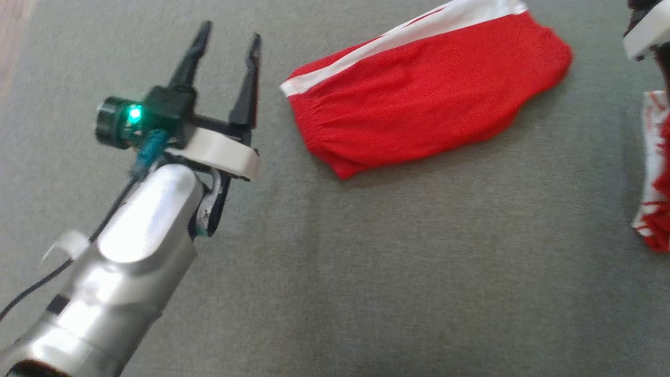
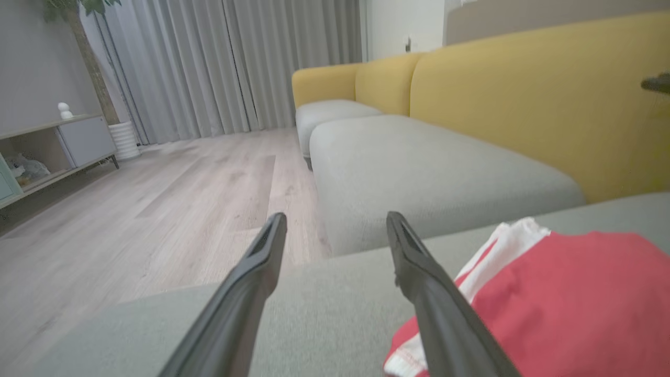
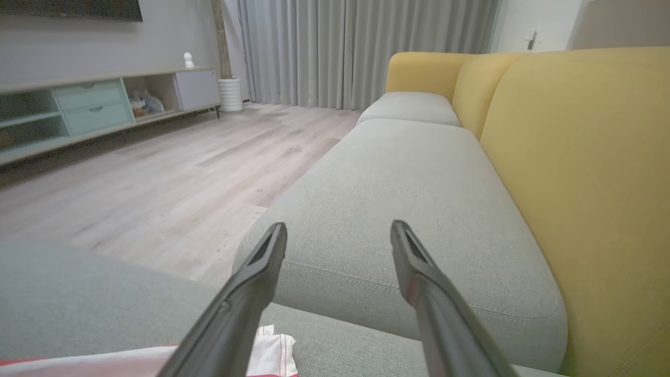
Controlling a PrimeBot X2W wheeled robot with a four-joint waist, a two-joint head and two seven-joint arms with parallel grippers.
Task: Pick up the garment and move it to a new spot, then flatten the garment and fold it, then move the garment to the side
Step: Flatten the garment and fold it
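Garment: red shorts with a white side stripe, lying folded and flat on the grey sofa cushion, towards the upper middle of the head view. The elastic waistband faces the left tool.

Left tool: it is poised over the cushion just beside the waistband end, apart from the cloth. Its two dark fingers are spread wide with nothing between them. In the left wrist view the left tool points past the cushion edge towards the wooden floor, with the garment beside its right-hand finger.

Right tool: fingers likewise spread wide and empty, held above the cushion. A corner of white fabric shows beneath it; which piece it belongs to cannot be told.

Second red-and-white cloth: crumpled at the right edge of the head view, well apart from the garment.

Yellow backrest: behind the seat.
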